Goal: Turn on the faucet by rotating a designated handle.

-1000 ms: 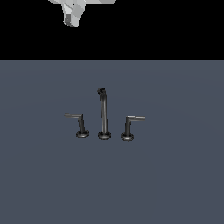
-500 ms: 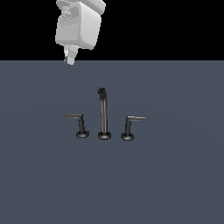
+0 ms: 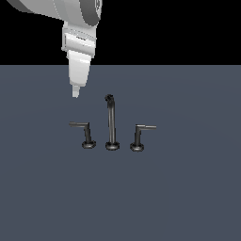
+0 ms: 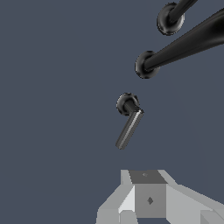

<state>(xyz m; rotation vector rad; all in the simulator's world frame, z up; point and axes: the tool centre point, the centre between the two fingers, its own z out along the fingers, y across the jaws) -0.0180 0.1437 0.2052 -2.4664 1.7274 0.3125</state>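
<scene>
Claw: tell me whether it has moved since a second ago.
Yes. In the exterior view the claw has come down from the top edge toward the left-pointing handle, and now hangs above its arm, beside the spout.

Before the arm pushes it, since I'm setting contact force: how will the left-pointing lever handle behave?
The lever handle looks like rigid metal, so it likely won't flex. Its round base sits flat on the counter, so it should pivot rather than tip. The thin smooth arm may let the gripper slip.

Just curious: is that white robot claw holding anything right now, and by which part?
Nothing is held. The white gripper hangs in the air above the dark metal L-shaped lever handle, clear of it.
</scene>
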